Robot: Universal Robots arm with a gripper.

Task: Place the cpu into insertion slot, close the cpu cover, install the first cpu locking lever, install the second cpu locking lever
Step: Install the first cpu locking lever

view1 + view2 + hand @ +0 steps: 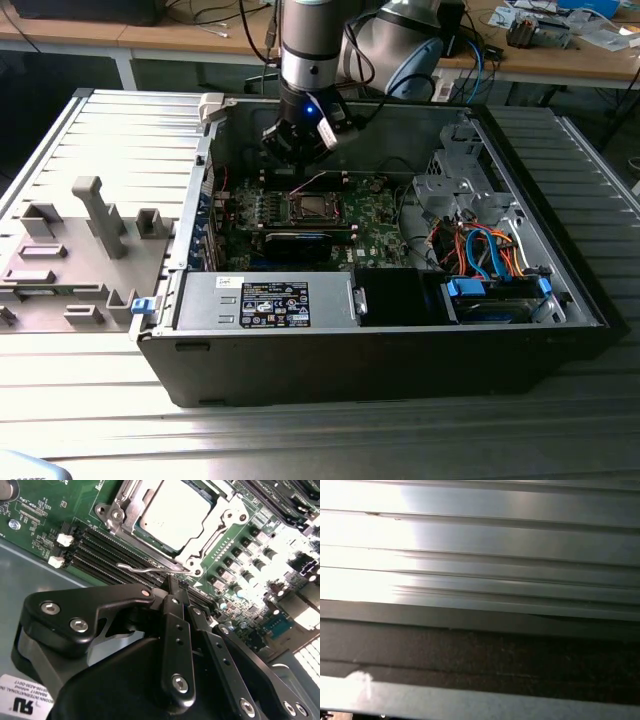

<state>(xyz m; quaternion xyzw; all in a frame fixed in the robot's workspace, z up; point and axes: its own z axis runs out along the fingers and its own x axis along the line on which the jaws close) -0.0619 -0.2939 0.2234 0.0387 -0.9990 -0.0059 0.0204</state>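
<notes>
The cpu [172, 517] sat in the insertion slot [131, 527], framed by the cpu cover [216, 532]. The hand [172, 587], fingers pressed together and empty, hung just beside a thin lever [150, 569] at that slot's edge.

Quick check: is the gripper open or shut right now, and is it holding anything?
Gripper: shut, fingers together with nothing between them, tips close to the thin wire lever beside the socket, where the cpu already sits.
</notes>
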